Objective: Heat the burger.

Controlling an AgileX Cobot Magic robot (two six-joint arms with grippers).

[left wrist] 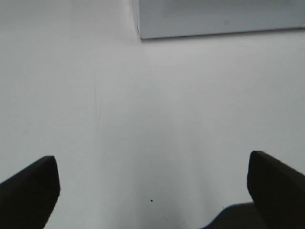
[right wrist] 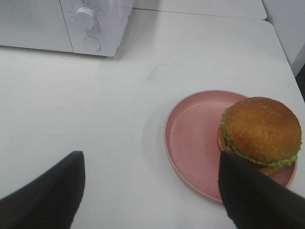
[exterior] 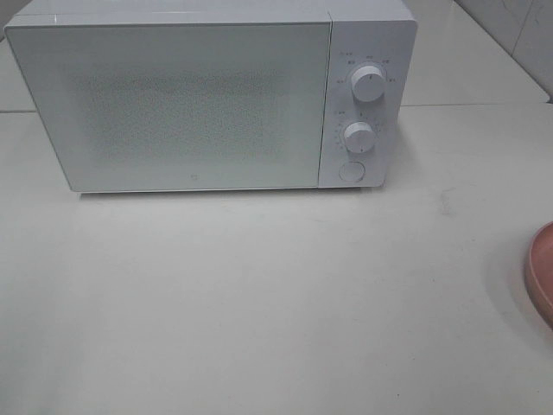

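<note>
Burger (right wrist: 261, 130) is sitting upright on a pink plate (right wrist: 190, 138), pushed toward one edge rather than centered. Glossy golden-brown bun on top, frilly green lettuce poking out underneath. Looks intact, nothing gripping it.

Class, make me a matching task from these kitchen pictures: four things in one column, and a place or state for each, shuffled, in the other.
1. burger
2. microwave door
3. pink plate
4. left gripper

a. closed
b. at the table's right edge
c. open, holding nothing
d. on the plate

Pairs: 1-d, 2-a, 3-b, 4-c
</note>
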